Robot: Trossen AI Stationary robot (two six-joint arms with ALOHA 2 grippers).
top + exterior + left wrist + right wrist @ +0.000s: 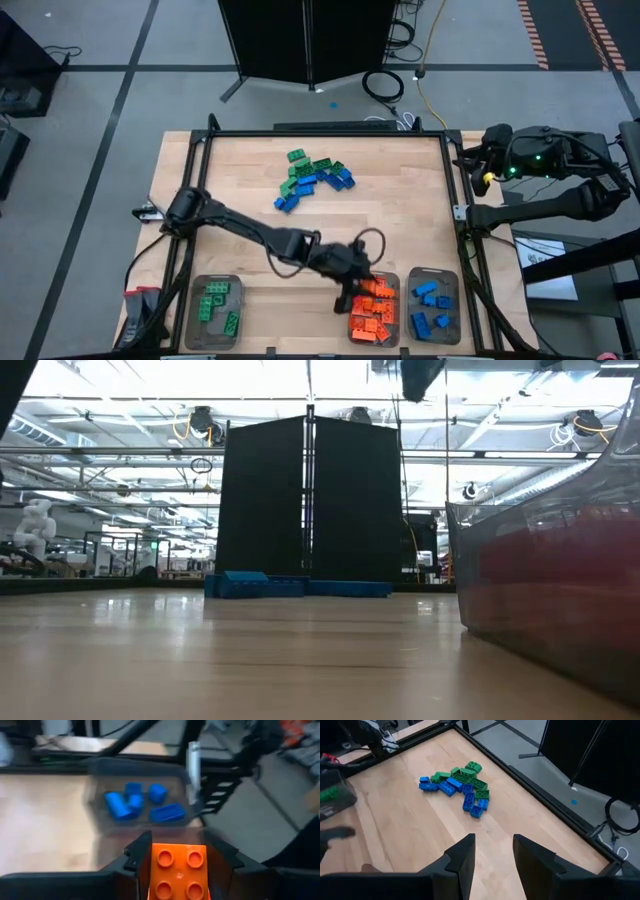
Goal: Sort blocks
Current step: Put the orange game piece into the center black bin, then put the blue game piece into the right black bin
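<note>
Left tool (349, 296) at the orange tray's (374, 309) edge; unsorted blocks (313, 178) lie well beyond it on the worktop (400, 200).

The left arm is being stretched from the bench's left edge across toward the near right, its wrist angled downward. The left gripper (352, 293) is being moved well above the bench, its jaws closed on an orange block (178, 871). The right arm is being kept folded beyond the bench's right edge, the right gripper (493, 851) with jaws parted, nothing between them.
</note>
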